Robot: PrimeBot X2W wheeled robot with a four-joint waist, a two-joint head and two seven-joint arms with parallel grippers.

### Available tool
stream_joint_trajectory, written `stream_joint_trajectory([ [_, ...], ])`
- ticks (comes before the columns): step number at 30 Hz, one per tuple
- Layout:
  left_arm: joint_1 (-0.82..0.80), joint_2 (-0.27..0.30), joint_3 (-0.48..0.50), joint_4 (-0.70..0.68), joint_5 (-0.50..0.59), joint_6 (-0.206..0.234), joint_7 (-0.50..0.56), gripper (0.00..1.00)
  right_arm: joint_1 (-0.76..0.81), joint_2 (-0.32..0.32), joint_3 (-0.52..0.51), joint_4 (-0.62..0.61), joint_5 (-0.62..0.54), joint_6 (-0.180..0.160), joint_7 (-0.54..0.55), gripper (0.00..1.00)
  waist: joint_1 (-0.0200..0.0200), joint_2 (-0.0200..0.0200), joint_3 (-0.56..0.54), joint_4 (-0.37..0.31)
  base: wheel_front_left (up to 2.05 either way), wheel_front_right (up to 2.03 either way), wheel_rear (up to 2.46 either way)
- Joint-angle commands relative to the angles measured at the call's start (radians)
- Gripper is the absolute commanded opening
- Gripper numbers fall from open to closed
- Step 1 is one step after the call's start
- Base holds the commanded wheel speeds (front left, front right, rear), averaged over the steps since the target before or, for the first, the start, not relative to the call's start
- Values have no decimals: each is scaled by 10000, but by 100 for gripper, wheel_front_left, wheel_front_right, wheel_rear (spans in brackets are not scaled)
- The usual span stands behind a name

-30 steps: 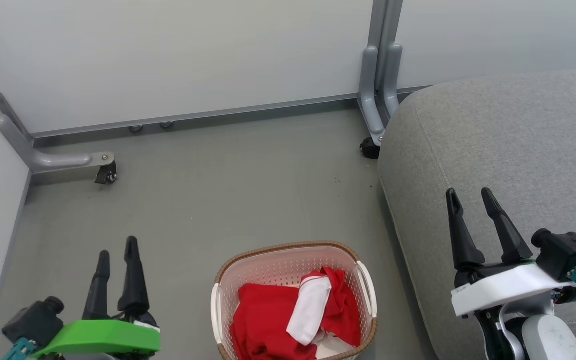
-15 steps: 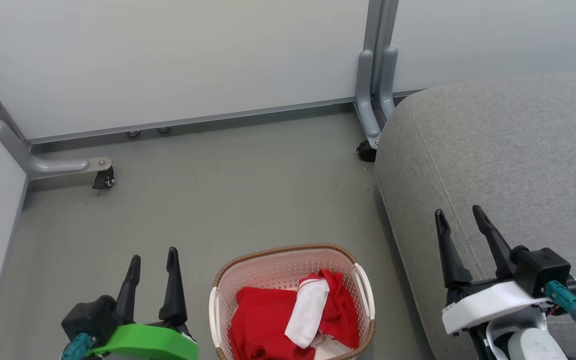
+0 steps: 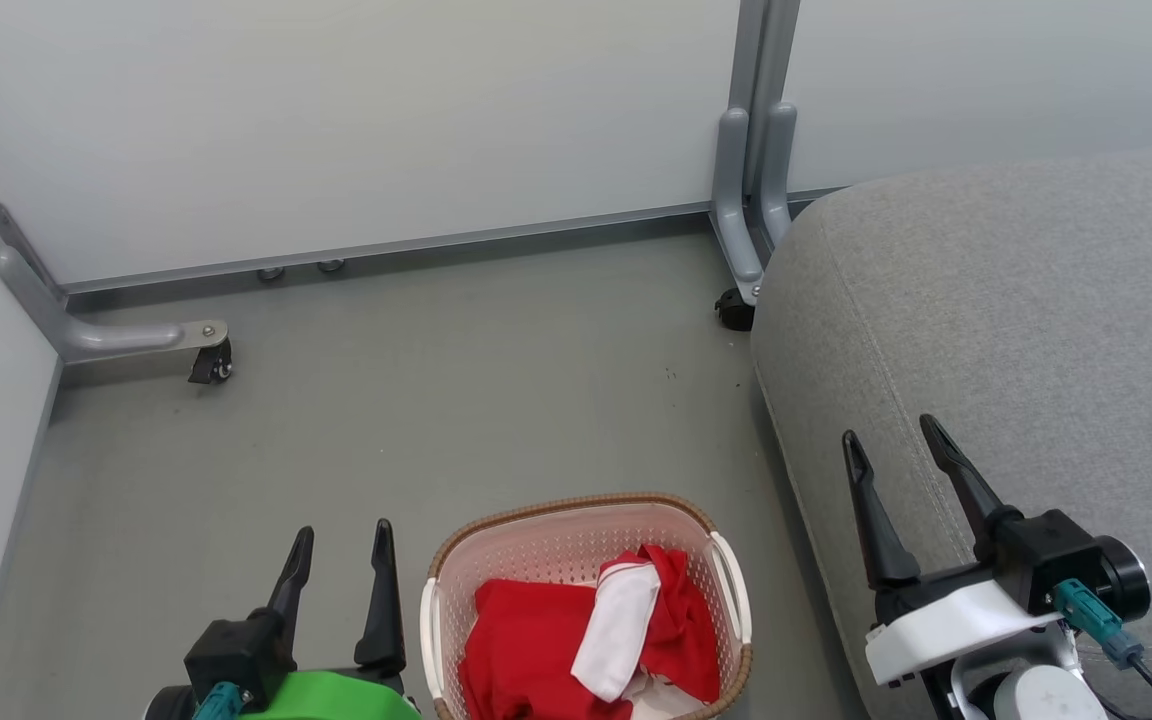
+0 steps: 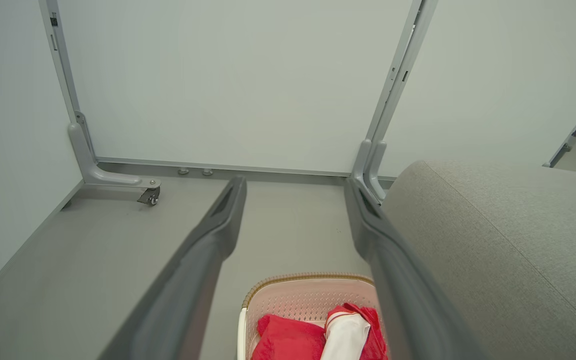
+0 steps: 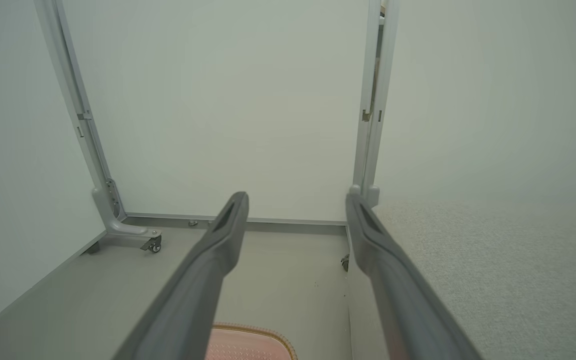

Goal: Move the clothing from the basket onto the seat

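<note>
Looking down from the robot's head at a plain grey floor [image 3: 436, 400] bordered by pale partition panels [image 3: 336, 120] on metal feet. At the bottom centre of the frame sits a small cream-white perforated plastic basket [image 3: 556, 545] with a brown woven-look rim and white side handles. Inside it lies the clothing [image 3: 536, 650]: soft red garments bunched together, with a white panel folded across the top (a thin red line runs along its edge). A large grey fabric-upholstered seat [image 3: 1016, 320] with a rounded corner and a stitched seam takes up the right side of the frame, just beside the basket.

At the lower left, the left gripper [image 3: 344, 527], on a green mount, points up the frame just left of the basket, its jaws spread wide with nothing between them. At the lower right, the right gripper [image 3: 887, 427], on a white mount, overlaps the seat's edge, its jaws likewise wide apart and holding nothing. In the left wrist view, the basket and clothing appear at the bottom centre.
</note>
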Motion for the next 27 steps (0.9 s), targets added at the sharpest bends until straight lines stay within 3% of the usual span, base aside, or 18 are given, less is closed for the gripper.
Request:
stream_joint_trajectory([
  [1,73,60,15,-100,166,23,-71,100,17,12,34,-184,-58,1,-90,100,0,0,-1,5,0,0,0],
  [10,190,65,-197,-179,983,16,-256,100,198,41,254,-243,-212,2,-276,100,0,0,-52,4,0,0,0],
  [19,374,70,276,-299,-118,-263,-425,100,319,86,144,-25,378,2,-439,100,0,0,-113,6,0,0,0],
  [27,510,72,236,189,214,-539,-558,100,433,110,-165,455,1008,2,-581,100,0,0,-185,-3,0,0,0],
])
